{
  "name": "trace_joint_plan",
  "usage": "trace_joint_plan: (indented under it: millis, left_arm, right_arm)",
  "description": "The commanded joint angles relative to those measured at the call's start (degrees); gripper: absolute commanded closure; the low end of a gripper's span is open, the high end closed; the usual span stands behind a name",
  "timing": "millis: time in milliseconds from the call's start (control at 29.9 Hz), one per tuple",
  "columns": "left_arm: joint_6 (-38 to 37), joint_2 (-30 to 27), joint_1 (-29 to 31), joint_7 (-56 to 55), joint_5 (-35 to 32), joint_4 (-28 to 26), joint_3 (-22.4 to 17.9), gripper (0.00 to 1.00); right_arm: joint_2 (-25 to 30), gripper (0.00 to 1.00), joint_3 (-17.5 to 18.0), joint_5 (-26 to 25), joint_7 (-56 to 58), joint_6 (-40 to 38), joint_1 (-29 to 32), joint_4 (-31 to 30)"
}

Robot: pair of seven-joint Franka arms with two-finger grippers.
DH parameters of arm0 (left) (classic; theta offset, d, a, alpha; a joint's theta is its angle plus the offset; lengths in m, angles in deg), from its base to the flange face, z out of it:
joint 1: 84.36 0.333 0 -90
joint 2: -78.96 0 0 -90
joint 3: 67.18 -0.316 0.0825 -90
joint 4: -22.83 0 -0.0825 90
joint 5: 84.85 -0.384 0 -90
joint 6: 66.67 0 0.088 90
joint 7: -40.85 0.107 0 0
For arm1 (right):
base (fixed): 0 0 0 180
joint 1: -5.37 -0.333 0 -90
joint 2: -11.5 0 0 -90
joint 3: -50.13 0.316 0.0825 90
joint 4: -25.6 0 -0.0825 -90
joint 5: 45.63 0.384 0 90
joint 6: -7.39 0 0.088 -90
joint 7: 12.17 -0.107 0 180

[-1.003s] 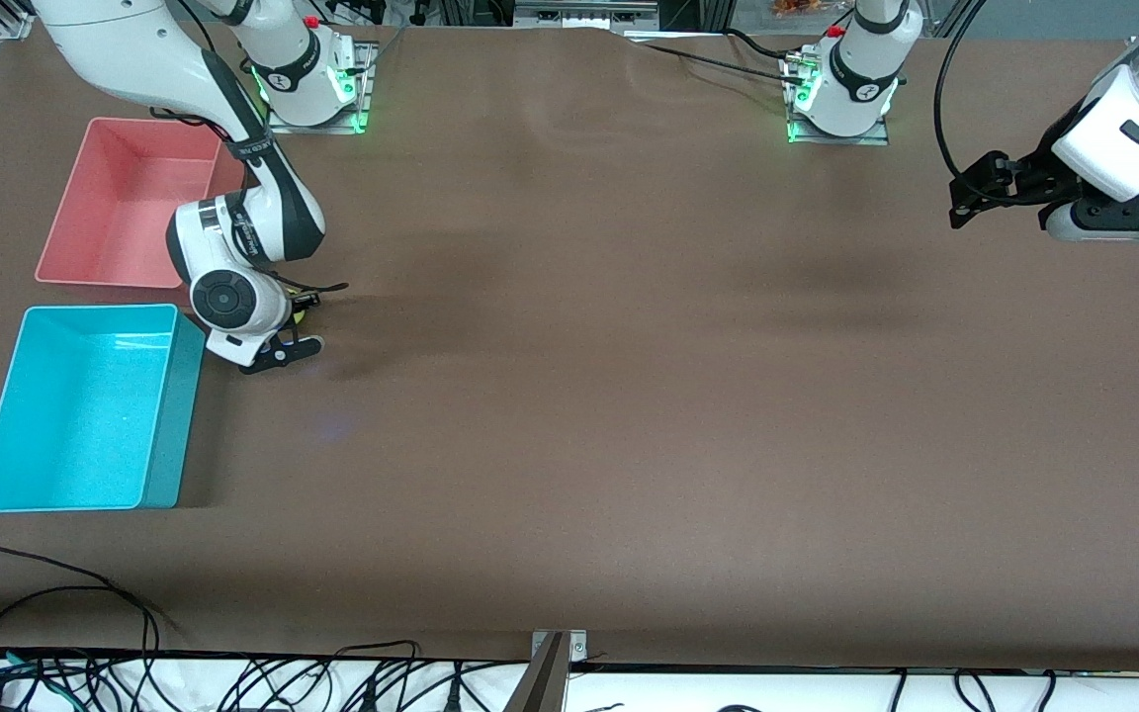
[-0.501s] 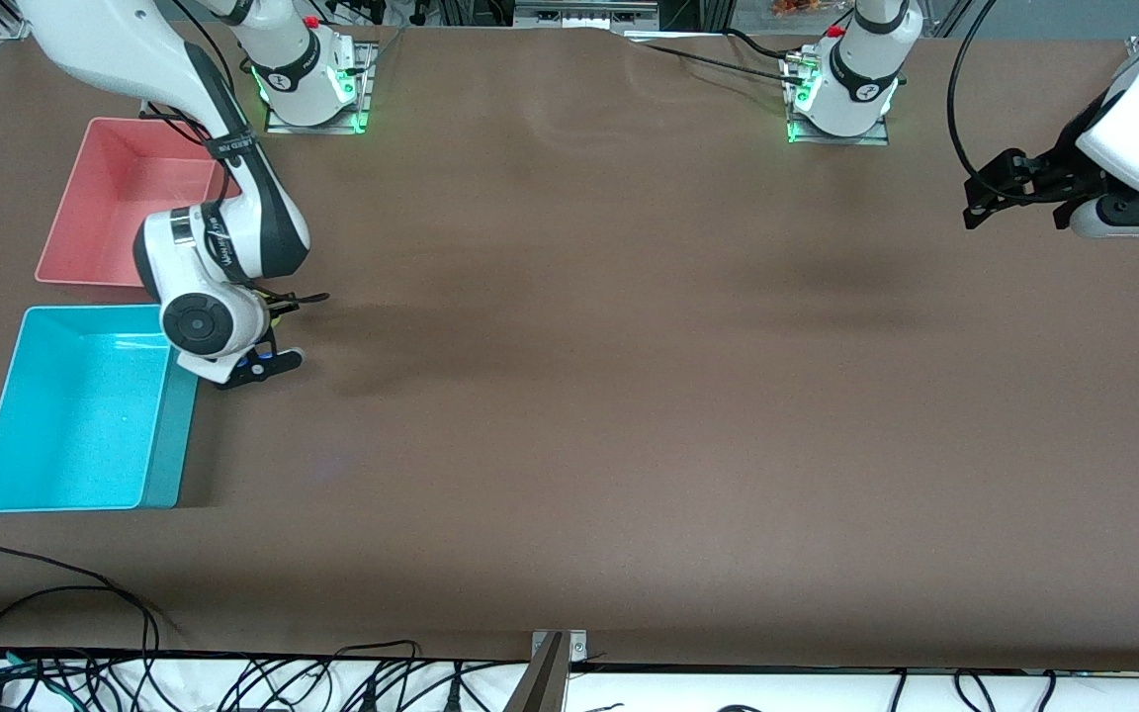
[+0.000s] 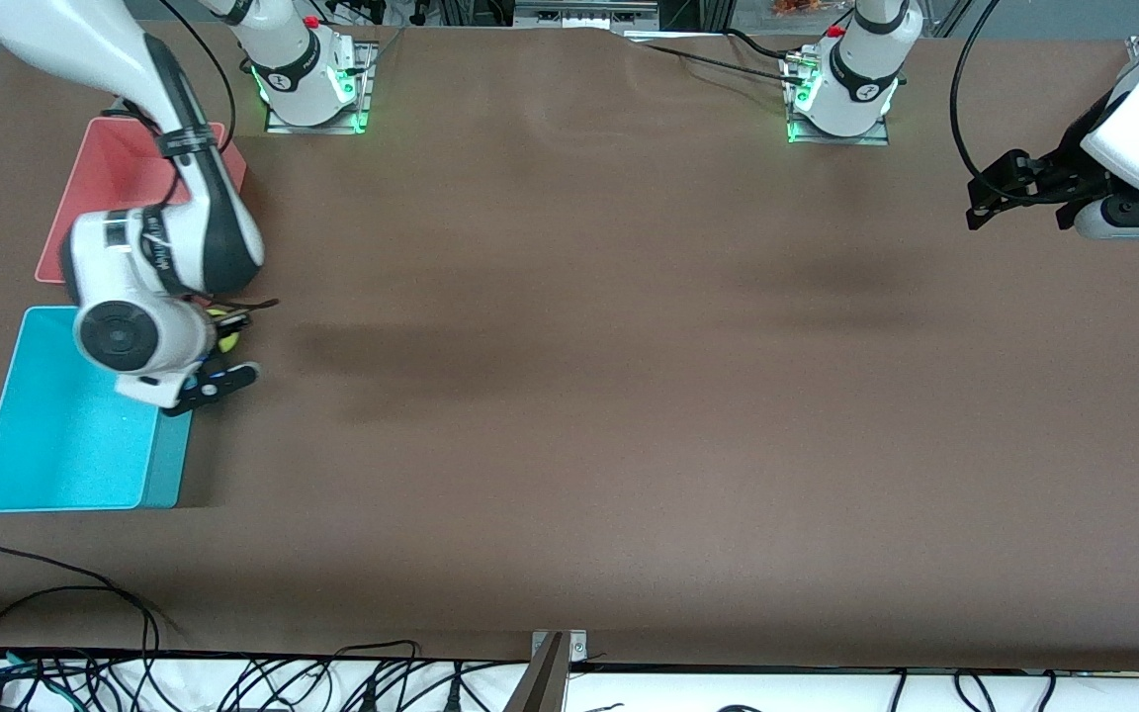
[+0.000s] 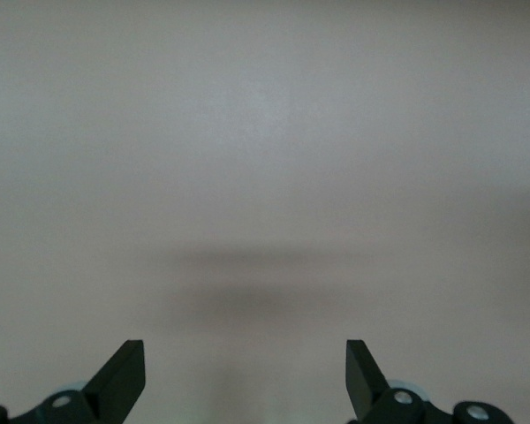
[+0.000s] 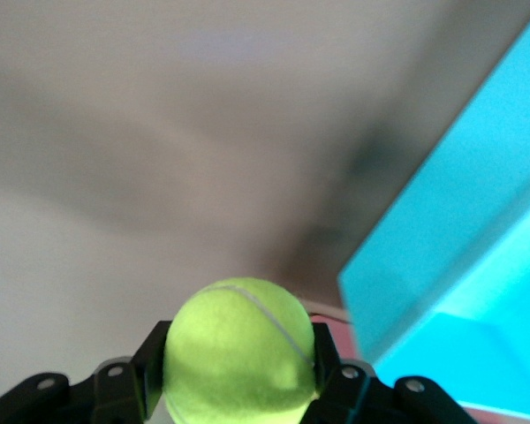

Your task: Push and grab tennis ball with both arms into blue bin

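The yellow-green tennis ball point(image 5: 238, 349) sits clamped between the fingers of my right gripper point(image 5: 238, 371); in the front view only a sliver of the tennis ball point(image 3: 227, 336) shows beside the wrist. My right gripper point(image 3: 221, 348) is up in the air over the blue bin's point(image 3: 55, 435) wall, at its corner next to the pink-red tub. The blue bin's wall point(image 5: 442, 230) also shows in the right wrist view. My left gripper point(image 3: 1000, 190) is open and empty, raised over bare table at the left arm's end; its jaws point(image 4: 243, 380) stand wide apart.
A pink-red tub point(image 3: 100, 193) stands beside the blue bin, farther from the front camera, partly covered by the right arm. Cables lie along the table's front edge point(image 3: 233, 682).
My right arm has carried the tennis ball from the table beside the bins toward the blue bin and now hangs over its wall. The left gripper stays put.
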Motion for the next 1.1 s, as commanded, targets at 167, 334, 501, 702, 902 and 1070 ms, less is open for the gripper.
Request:
trace_joint_plan:
  millis: [167, 334, 501, 702, 902, 1070]
  left_arm:
    - [-1.11, 1.05, 0.1, -0.37, 0.95, 1.96, 0.03, 0.0]
    - [-1.11, 1.31, 0.1, -0.37, 0.95, 2.05, 0.03, 0.0]
    - [-1.11, 1.31, 0.1, -0.37, 0.95, 2.05, 0.03, 0.0]
    - [-1.11, 1.4, 0.1, -0.37, 0.95, 2.05, 0.03, 0.0]
    - [-1.11, 1.4, 0.1, -0.45, 1.04, 2.05, 0.03, 0.0]
    - [-1.11, 1.4, 0.1, -0.37, 1.04, 2.05, 0.03, 0.0]
  right_arm:
    - [-8.04, 0.69, 0.15, -0.09, 12.22, 0.67, 9.38, 7.27]
    - [-10.33, 0.69, 0.15, 4.91, 15.9, 2.43, 11.93, 7.28]
    - [-11.91, 0.61, 0.15, 11.07, 17.49, 2.26, 14.31, 7.28]
    - [-11.91, 0.0, 0.15, 13.8, 18.19, 1.73, 15.27, 7.28]
    - [-11.47, 0.0, 0.23, 14.33, 18.11, 1.3, 15.27, 7.45]
    - [-11.21, 0.0, 0.32, 15.56, 17.58, -4.76, 15.01, 10.61]
